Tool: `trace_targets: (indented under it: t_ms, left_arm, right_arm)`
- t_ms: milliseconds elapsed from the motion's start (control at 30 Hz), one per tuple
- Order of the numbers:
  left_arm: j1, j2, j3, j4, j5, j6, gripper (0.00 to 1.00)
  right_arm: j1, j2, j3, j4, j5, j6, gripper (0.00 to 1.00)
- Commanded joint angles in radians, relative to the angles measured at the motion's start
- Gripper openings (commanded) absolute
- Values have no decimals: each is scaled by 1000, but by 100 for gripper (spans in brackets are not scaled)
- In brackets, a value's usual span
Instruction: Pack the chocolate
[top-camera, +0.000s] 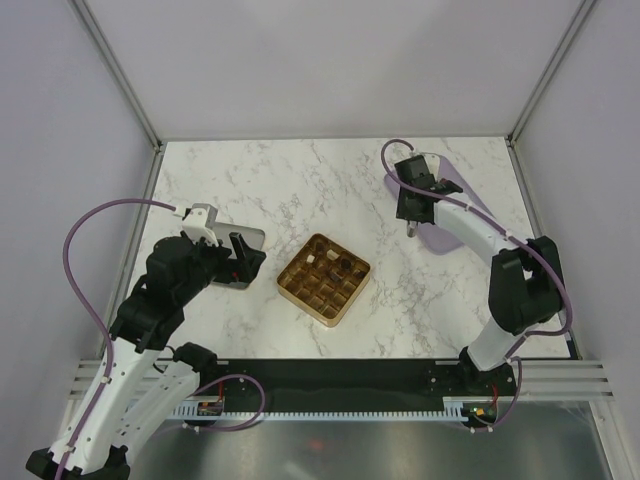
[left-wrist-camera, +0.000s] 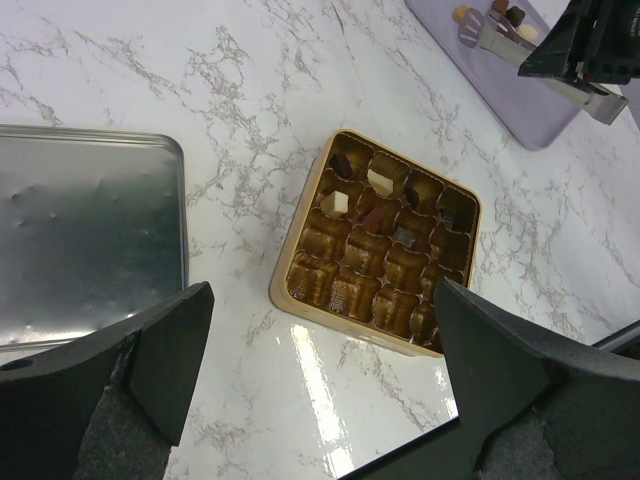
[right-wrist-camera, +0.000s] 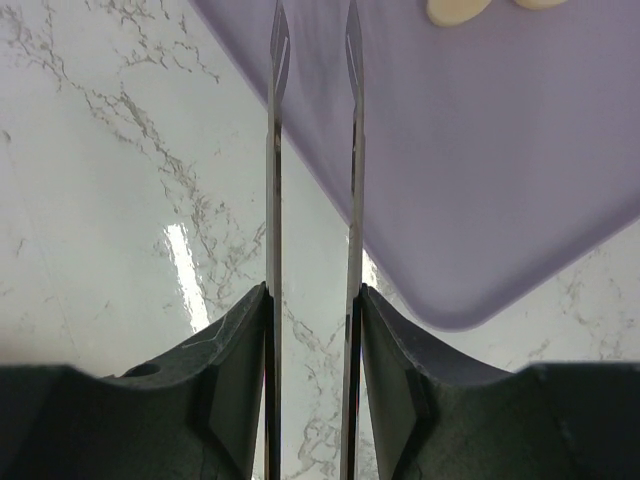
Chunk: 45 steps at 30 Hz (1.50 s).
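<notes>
The gold grid tray (top-camera: 301, 296) lies mid-table, and a few chocolate pieces (top-camera: 312, 258) sit in its far cells. In the left wrist view these are cream pieces (left-wrist-camera: 340, 203) and several dark ones (left-wrist-camera: 342, 165). More chocolate (left-wrist-camera: 461, 14) lies on a purple plate (left-wrist-camera: 500, 95) at the right. My right gripper (top-camera: 410, 213) hovers over that plate's near edge, shut on metal tongs (right-wrist-camera: 277, 150). The tongs' blades stand apart with nothing between them. My left gripper (top-camera: 245, 258) hangs wide open and empty, left of the tray.
A silver metal lid (left-wrist-camera: 90, 240) lies inside-up on the marble, left of the tray and under my left gripper. The purple plate (top-camera: 456, 182) sits near the right wall. Cream pieces (right-wrist-camera: 458, 10) lie beyond the tongs' tips.
</notes>
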Motion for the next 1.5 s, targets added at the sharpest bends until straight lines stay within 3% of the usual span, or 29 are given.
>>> trace_targets:
  t_ms: [0, 633, 1467]
  left_arm:
    - [-5, -6, -3, 2, 2, 24, 100]
    - [-5, -4, 0, 2, 2, 25, 100]
    - [-5, -1, -3, 1, -3, 25, 100]
  right_arm:
    - [-7, 31, 57, 82, 34, 47, 48]
    - [-53, 152, 145, 88, -2, 73, 47]
    - [-87, 163, 157, 71, -88, -5, 43]
